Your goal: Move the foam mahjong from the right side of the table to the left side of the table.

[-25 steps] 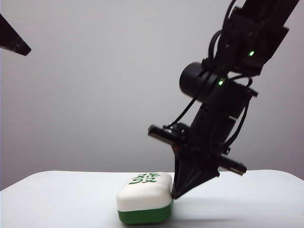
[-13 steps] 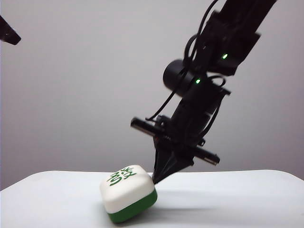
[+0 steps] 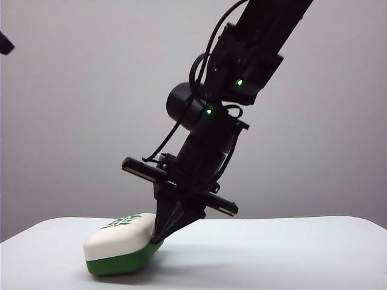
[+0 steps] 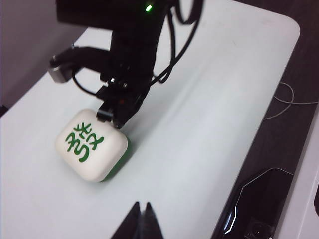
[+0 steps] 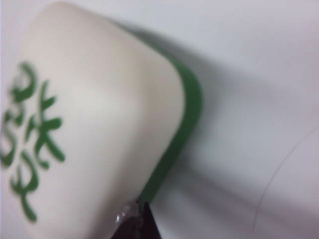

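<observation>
The foam mahjong (image 3: 118, 249) is a rounded white block with a dark green base and a green character on top. It lies on the white table (image 3: 272, 254) left of centre, tilted with its right end lifted. My right gripper (image 3: 159, 239) is shut, and its tip presses against the block's right edge at the seam of the green base (image 5: 172, 149). The left wrist view shows the same contact, the right gripper (image 4: 115, 119) touching the foam mahjong (image 4: 89, 144). My left gripper (image 4: 141, 205) is shut and empty, held above the table apart from the block.
The table's rounded far corner (image 4: 286, 25) and long edge show in the left wrist view. Beyond that edge lie a black device (image 4: 254, 199) and a thin cable (image 4: 289, 99). A dark part of the left arm (image 3: 5, 43) shows at the exterior view's upper left.
My right arm has swung left with its shut gripper against the block. The foam mahjong has slid leftward across the table and turned, now tilted up at its right end.
</observation>
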Available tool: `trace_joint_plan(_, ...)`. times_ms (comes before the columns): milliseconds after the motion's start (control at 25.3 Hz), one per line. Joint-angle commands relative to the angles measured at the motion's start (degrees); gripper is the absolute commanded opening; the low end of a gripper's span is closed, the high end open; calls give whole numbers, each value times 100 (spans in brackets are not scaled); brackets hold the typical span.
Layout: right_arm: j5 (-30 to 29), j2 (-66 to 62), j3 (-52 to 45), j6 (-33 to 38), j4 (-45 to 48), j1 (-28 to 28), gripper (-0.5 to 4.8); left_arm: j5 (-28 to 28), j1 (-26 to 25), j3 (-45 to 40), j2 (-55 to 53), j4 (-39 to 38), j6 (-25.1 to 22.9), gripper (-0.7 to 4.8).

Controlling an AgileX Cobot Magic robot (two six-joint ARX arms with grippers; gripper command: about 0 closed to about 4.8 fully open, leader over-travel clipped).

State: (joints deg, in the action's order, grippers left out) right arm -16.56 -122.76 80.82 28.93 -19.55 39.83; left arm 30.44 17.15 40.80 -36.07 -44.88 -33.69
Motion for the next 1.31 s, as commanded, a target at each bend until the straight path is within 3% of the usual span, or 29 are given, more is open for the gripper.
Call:
trace_joint_plan(40,-11,-138,173,52,-66,11,-5,20,-2,42,125,-70,11,-5)
trace_joint_plan(356,136,-186,238,116,247,48,-5,-111,-2,42,227,-160,9,-5)
trace_joint_plan(751,-149,-352,254,380,769,190,-5,-111,-2,42,229,-146,9,-5)
trace_joint_plan(1305,-122,-789,1169,354,424,299,-5,-109,-2,42,229,-33,7,-5)
